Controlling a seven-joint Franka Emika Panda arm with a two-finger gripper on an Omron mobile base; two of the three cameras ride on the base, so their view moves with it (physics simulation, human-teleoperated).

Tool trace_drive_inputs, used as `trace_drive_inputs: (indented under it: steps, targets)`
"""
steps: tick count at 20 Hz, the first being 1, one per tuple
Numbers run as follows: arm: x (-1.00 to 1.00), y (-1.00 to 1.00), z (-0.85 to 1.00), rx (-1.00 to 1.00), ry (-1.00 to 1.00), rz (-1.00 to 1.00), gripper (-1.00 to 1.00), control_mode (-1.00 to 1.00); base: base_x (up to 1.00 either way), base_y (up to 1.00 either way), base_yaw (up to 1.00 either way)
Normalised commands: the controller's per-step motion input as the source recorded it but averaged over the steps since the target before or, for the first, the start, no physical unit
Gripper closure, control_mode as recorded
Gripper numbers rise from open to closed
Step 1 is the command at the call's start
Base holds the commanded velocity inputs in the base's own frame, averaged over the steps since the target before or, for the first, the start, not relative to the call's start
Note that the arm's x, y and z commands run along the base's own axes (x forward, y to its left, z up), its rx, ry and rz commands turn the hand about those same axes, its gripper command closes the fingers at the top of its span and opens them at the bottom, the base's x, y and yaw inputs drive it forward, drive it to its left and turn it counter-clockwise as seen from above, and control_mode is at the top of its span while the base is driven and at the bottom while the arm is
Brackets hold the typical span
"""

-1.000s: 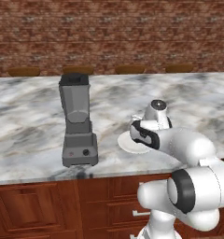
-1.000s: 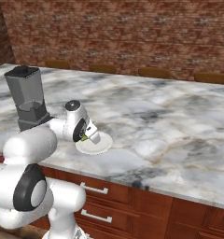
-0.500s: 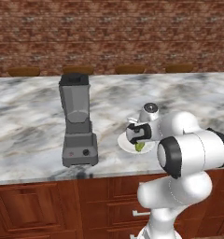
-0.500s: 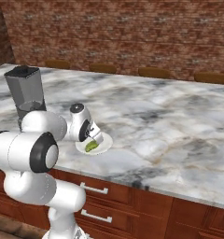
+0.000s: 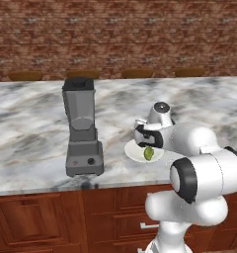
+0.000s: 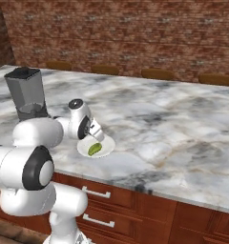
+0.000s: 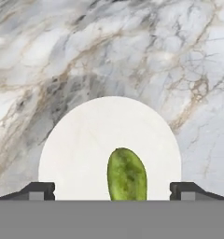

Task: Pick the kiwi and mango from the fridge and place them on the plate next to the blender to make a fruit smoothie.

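Observation:
A green oval fruit (image 7: 127, 175) lies on the white plate (image 7: 86, 140); I cannot tell whether it is the kiwi or the mango. The plate (image 5: 132, 150) sits on the marble counter just right of the grey blender (image 5: 82, 128). My gripper (image 5: 146, 145) hangs right over the plate, pointing down, open. In the hand view its fingertips (image 7: 41, 189) stand wide apart on either side of the fruit without touching it. From the right base view the fruit (image 6: 94, 149) rests on the plate (image 6: 108, 145) under the gripper (image 6: 95, 138), with the blender (image 6: 26, 93) to the left. The fridge is out of view.
The marble counter (image 5: 31, 128) stretches wide to both sides. A brick wall (image 5: 118, 34) rises behind it, with wooden stool tops (image 5: 138, 73) along its far edge. Wooden drawers (image 6: 116, 209) sit under the counter's front edge, close to the plate.
The jaws have spread wide and let go of the green fruit, which now lies free on the plate. The arm's elbow has swung toward the counter.

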Motion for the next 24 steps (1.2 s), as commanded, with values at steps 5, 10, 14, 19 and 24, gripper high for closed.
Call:
trace_drive_inputs:
  steps: [5,10,14,19,24]
  targets:
    - [-0.54,0.04,0.98,0.0,0.0,0.0,-1.0,-1.0,0.0,0.0,0.0]
    - [-0.86,0.01,1.0,0.0,0.0,0.04,-1.0,-1.0,0.0,0.0,0.0]
    - [-0.82,0.06,0.99,0.0,0.0,0.0,-1.0,-1.0,0.0,0.0,0.0]
    - [-0.96,0.0,0.64,-0.03,-0.1,0.08,-1.0,-1.0,0.0,0.0,0.0]
    - [-0.85,0.0,0.41,-0.08,-0.17,0.08,-1.0,-1.0,0.0,0.0,0.0]
